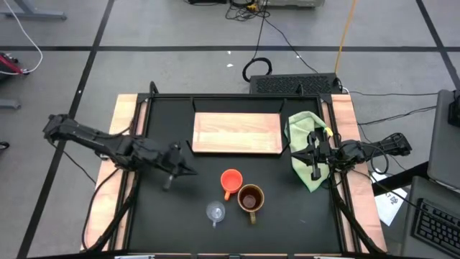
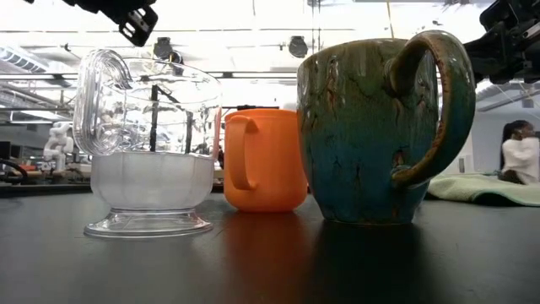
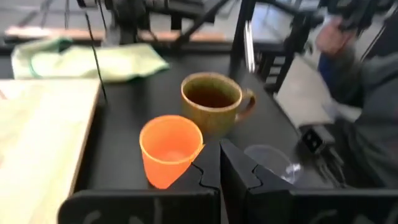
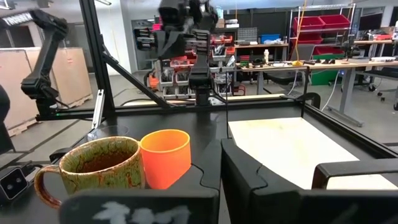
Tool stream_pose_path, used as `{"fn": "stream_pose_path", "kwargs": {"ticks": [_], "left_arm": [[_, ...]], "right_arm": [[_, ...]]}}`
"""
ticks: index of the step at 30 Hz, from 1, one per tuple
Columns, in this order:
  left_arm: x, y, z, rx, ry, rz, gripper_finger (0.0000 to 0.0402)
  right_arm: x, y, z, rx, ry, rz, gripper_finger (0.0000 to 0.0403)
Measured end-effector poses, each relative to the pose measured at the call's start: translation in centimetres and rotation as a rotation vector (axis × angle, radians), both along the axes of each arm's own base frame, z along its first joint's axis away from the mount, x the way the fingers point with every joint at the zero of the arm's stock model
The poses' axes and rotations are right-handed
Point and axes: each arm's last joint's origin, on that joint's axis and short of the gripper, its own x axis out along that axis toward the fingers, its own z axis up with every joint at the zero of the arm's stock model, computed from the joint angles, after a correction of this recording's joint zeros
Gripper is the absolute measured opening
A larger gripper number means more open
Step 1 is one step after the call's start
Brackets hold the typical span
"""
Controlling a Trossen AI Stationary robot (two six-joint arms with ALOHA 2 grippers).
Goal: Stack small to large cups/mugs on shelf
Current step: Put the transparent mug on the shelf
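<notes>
Nothing is on the shelf [image 1: 237,133] yet — its wooden top lies bare at twelve o'clock from the cups. All three vessels sit on the black table [image 1: 172,216] towards its near edge: the orange mug [image 1: 231,180] closest to the shelf, the brown mug [image 1: 250,198] just beside it at about four o'clock, and the glass cup [image 1: 215,211] at about seven o'clock from the orange one.

The left gripper [image 1: 180,168] hangs at nine o'clock from the orange mug, apart from it, fingers closed together with nothing between them. The right gripper [image 1: 315,155] hovers over the green cloth [image 1: 305,147] at three o'clock from the shelf, also closed and empty.

So I'd judge the job barely begun — every cup is left to lift, carry and nest.
</notes>
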Motion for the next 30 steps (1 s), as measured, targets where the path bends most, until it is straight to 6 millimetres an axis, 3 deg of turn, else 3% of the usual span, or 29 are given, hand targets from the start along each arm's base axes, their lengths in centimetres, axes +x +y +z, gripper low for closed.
{"fn": "stream_pose_path", "kwargs": {"ticks": [6,12,20,30], "left_arm": [[2.4,-2.5,1.2,0.045,0.138,-0.056,0.0],[5.0,-3.5,1.6,0.065,0.238,-0.053,0.0],[7.5,-4.6,-0.3,0.124,0.438,-0.093,0.0],[9.7,-4.7,-2.1,0.103,0.531,-0.085,0.0]], "right_arm": [[0.0,0.0,-0.2,-0.006,0.021,0.0,0.0],[0.0,0.0,-0.3,-0.011,0.03,0.0,0.0],[0.0,0.0,-0.3,-0.01,0.029,0.0,0.0],[0.0,0.0,-0.3,-0.008,0.029,0.0,0.0]]}}
